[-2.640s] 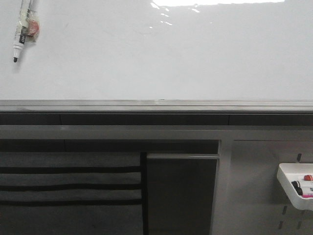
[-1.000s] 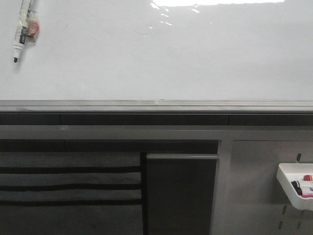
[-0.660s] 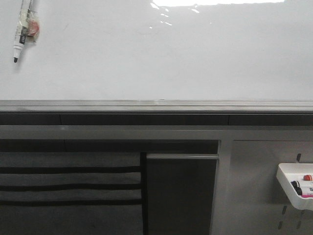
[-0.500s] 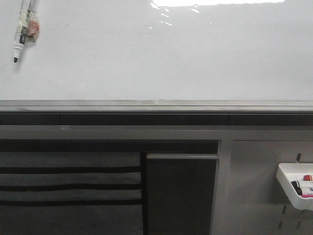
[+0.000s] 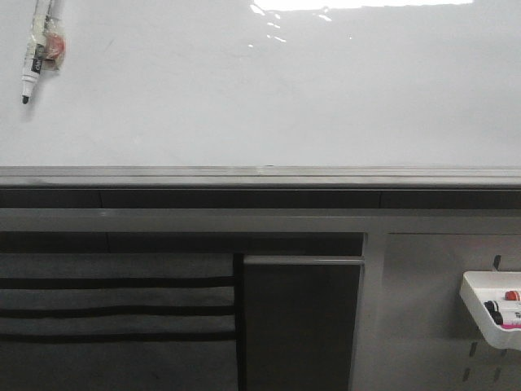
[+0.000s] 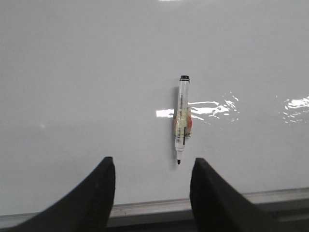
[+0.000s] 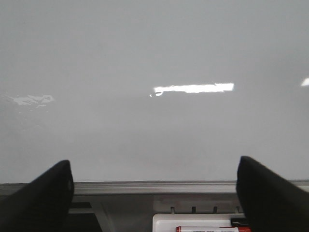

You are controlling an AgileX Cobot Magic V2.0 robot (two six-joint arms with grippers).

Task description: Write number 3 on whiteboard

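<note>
The whiteboard (image 5: 269, 98) fills the upper half of the front view, glossy and blank; no number 3 shows on it. A marker (image 5: 37, 50) with a clear barrel and orange band hangs on the board at its upper left, black tip down. In the left wrist view the same marker (image 6: 182, 119) sits just beyond my left gripper (image 6: 152, 164), which is open and empty, the tip between its fingers' line and slightly towards one side. My right gripper (image 7: 154, 169) is open wide and empty, facing bare whiteboard (image 7: 154, 58). Neither gripper shows in the front view.
A grey metal rail (image 5: 260, 175) runs along the board's lower edge. Below are grey panels with black slots (image 5: 114, 301). A white tray (image 5: 492, 308) holding markers hangs at the lower right, also seen as the tray (image 7: 203, 223) under my right gripper.
</note>
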